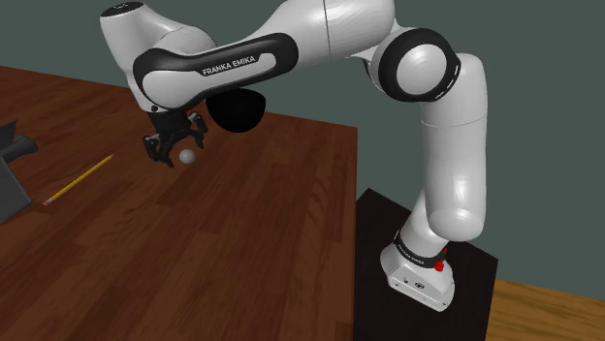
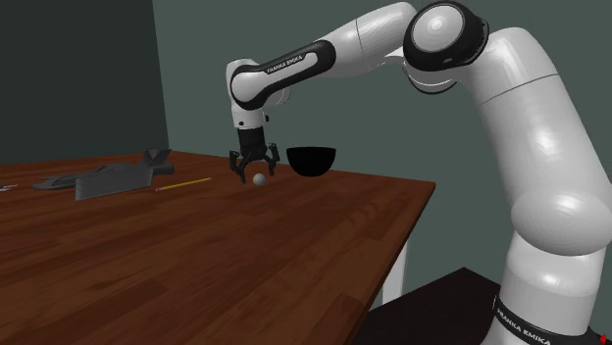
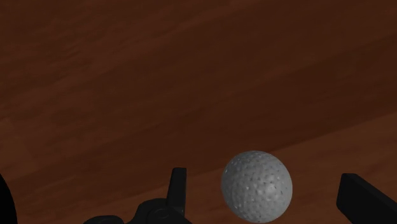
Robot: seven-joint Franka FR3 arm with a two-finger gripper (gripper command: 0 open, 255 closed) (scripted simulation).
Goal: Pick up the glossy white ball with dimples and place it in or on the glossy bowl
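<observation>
The pincer (image 1: 177, 151) hangs low over the dark wooden table (image 1: 252, 242), pointing down, its two black fingers (image 3: 179, 186) spread apart. The white dimpled ball (image 3: 256, 186) lies on the wood between them, nearer one finger than the other. A gap shows on each side of it, so nothing is pinched. Just beyond the pincer, under the arm's forearm, the glossy black bowl (image 2: 312, 160) stands upright close to the table's far edge, apart from the ball. On the pincer's other side a yellow pencil (image 1: 78, 180) lies flat, well apart. Farther out that way a grey angular object (image 2: 113, 178) rests near the table's end. Bare boards run from the pincer toward the stand (image 1: 427, 291), as far as the table's near edge.
</observation>
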